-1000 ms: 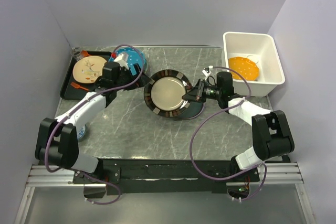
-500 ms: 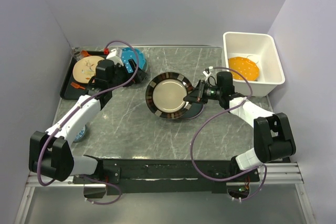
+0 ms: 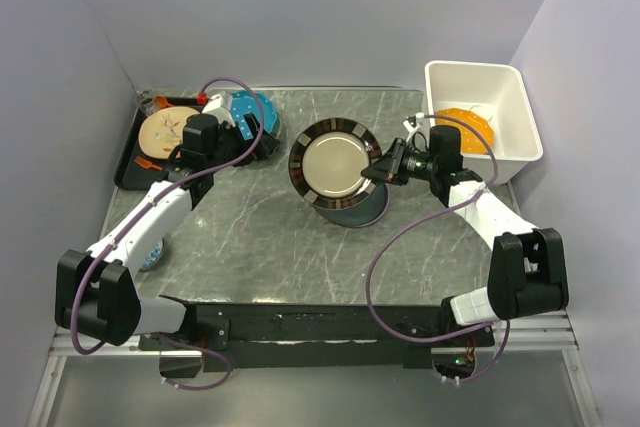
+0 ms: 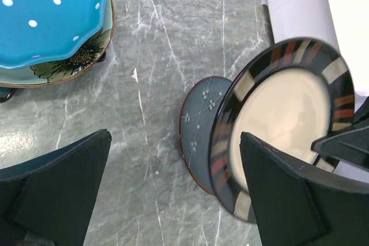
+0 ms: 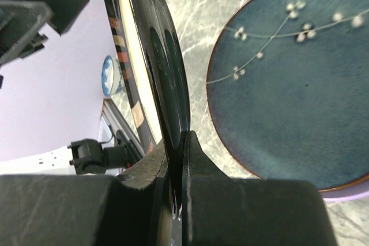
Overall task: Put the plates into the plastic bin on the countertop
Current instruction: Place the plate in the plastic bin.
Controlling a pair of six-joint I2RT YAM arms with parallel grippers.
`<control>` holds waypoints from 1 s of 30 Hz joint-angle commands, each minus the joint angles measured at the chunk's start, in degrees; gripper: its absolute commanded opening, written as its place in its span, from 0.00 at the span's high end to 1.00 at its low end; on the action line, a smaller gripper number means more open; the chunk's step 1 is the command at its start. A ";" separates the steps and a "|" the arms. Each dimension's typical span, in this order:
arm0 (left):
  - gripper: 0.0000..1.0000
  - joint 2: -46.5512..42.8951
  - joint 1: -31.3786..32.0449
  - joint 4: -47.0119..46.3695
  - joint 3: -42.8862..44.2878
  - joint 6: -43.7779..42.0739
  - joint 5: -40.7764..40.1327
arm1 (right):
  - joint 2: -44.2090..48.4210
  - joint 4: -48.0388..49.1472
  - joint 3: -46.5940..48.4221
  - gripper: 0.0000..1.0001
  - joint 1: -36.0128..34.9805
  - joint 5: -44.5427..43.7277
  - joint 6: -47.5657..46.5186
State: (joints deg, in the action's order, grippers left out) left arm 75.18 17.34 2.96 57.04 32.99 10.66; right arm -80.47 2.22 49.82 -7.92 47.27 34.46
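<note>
While the striped plate (image 3: 335, 159) hangs tilted above the countertop (image 3: 280, 247) at mid-table, you've got it by the rim only. The right gripper (image 3: 385, 169) bites its 3 o'clock edge, and the right wrist view shows the fingers (image 5: 199, 165) pressed together on that rim w/ nothing but plate between them. An edge grip makes sense: a flat plate gives no other purchase, and tilting it clears the blue plate (image 3: 368, 212) lying flat just under it, toward 5 o'clock.

The bin (image 3: 470, 66) sits at 2 o'clock from the plate, near but not yet under it, w/ an orange plate (image 3: 465, 129) already inside. My read: carry phase, drop-off not yet done. The rim pinch is thin, so watch for slip or swing.

The left gripper (image 4: 176, 142) is at 10 o'clock by the teal plate (image 4: 46, 15), spread wide, holding nothing and touching nothing. It's probably parked there for the next pick.
</note>
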 commanded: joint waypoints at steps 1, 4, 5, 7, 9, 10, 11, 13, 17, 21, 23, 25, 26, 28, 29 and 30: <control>0.01 -0.82 -0.03 -0.59 1.24 -1.09 0.16 | 3.65 5.52 5.81 1.00 2.38 5.12 1.05; 0.01 -0.91 -0.03 -0.24 0.97 -1.35 -0.81 | 3.91 5.52 6.69 1.00 4.14 5.29 1.66; 0.01 -0.91 -0.03 -0.24 0.80 -1.44 -0.99 | 4.00 5.69 6.95 1.00 4.40 5.29 1.93; 0.01 -0.82 -0.03 -0.32 0.71 -1.44 -0.90 | 4.09 6.13 7.30 1.00 5.54 5.55 2.63; 0.01 -0.47 -0.03 -0.50 0.53 -1.26 -0.46 | 3.91 6.31 7.92 1.00 6.25 5.64 3.16; 0.01 -0.21 -0.03 -0.59 0.45 -1.18 -0.29 | 3.91 6.83 8.18 1.00 6.78 5.82 3.42; 0.01 0.14 -0.03 -0.59 0.44 -1.18 -0.02 | 3.74 7.36 8.45 1.00 6.95 5.91 3.86; 0.01 0.58 -0.03 -0.76 0.27 -0.83 0.50 | 3.48 9.02 8.54 1.00 7.48 6.00 6.14; 0.01 1.11 -0.03 -1.29 -0.26 -0.56 1.21 | 3.12 12.45 10.11 1.00 9.59 5.73 8.69; 0.01 1.20 0.06 -0.86 -0.35 -0.91 1.04 | 2.51 12.98 12.14 1.00 11.17 5.12 10.36; 0.01 1.11 -0.03 -0.42 -0.17 -1.09 0.34 | 2.33 14.39 12.66 1.00 11.61 4.86 11.33; 0.01 1.02 -0.03 -0.59 -0.26 -1.18 0.33 | 1.89 15.27 12.84 1.00 12.40 3.89 12.65; 0.01 1.02 -0.03 -0.59 -0.26 -1.26 0.42 | 1.72 16.14 13.19 1.00 12.75 3.63 13.09; 0.01 1.11 -0.03 -0.59 -0.17 -1.26 0.86 | 0.93 16.94 14.15 1.00 13.72 3.45 14.14; 0.01 1.37 -0.03 -0.50 -0.17 -1.26 0.86 | 0.66 17.46 14.42 1.00 14.16 3.53 14.67; 0.01 1.55 -0.03 -0.59 -0.26 -1.26 1.03 | 0.40 17.82 14.77 1.00 14.51 3.54 15.72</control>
State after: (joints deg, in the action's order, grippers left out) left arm 76.71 17.34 3.73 56.58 32.56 10.74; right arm -80.51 8.56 58.81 4.91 48.88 44.91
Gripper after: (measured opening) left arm 0.993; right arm 0.078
